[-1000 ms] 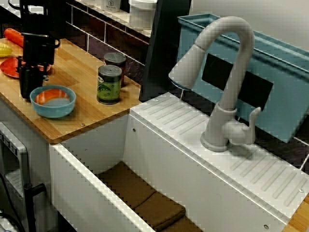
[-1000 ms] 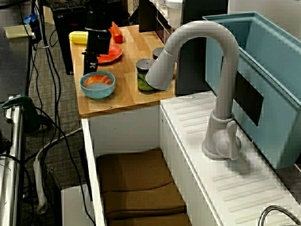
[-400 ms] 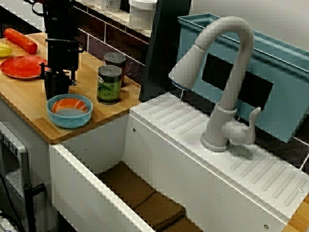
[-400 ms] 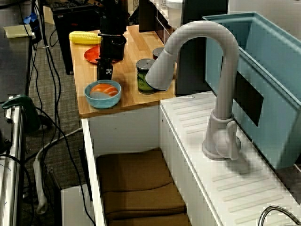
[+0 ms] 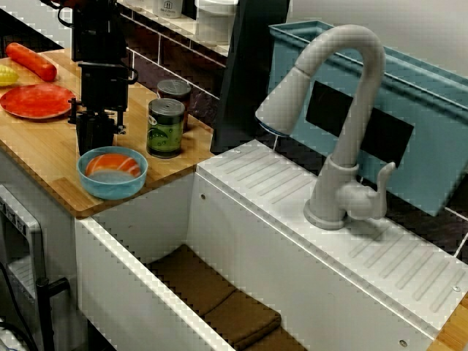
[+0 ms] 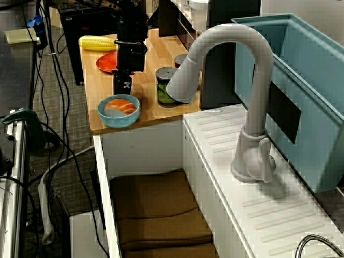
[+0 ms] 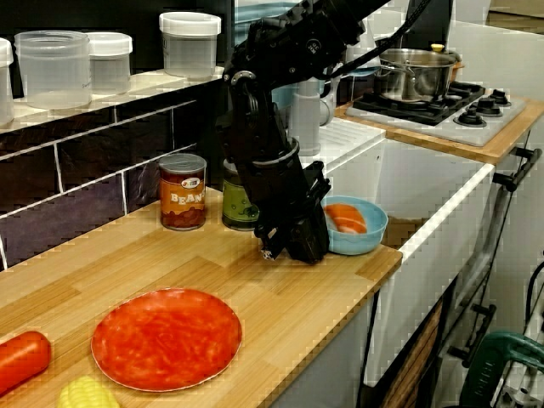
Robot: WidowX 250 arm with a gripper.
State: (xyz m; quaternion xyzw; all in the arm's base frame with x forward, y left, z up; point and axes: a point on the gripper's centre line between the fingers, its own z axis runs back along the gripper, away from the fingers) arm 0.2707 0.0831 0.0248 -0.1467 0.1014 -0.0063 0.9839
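**Gripper** (image 5: 95, 145) (image 6: 122, 90) (image 7: 293, 252): black, hanging upright from the arm with its tips low at the counter top. The tips stand at the bowl's far-left rim and look to be touching it. The fingers merge into one dark block in all three views, so I cannot tell whether they are spread, closed, or clasping the rim.

**Bowl** (image 5: 110, 191) (image 6: 119, 119) (image 7: 364, 243): light blue, upright. It sits on the wooden counter (image 5: 44, 157) at the near right corner, close to the edge beside the sink.

**Orange piece** (image 5: 113, 164) (image 6: 121, 106) (image 7: 347, 218): orange with pale stripes, lying inside the bowl.

**Green can** (image 5: 165, 128) (image 6: 164, 86): upright, just right of the gripper and beyond the bowl, apart from both.

**Red can** (image 5: 175, 91) (image 7: 183, 192): upright, behind the green can and against the dark tiled wall. Its label reads "BEANS" in the view across the counter.

**Plate** (image 5: 36, 100) (image 6: 106, 62) (image 7: 167, 338): red and flat, left of the gripper in the view over the faucet.

**Carrot** (image 5: 31, 61) (image 7: 21, 359) and **corn cob** (image 5: 7, 74) (image 6: 98, 43): both at the counter's left end, beyond the plate.

**Sink** (image 5: 139, 219): a white basin right of the counter, with brown cloths (image 5: 212, 292) on its floor.

**Faucet** (image 5: 344, 131): grey, arched, on the ribbed deck behind the basin.

**Bin** (image 5: 431, 124): blue, behind the faucet.

**Jars** (image 7: 189, 42): clear with white lids, on the ledge above the tiles.

**Pot** (image 7: 415, 75): steel, on the stove at far right in the view across the counter.
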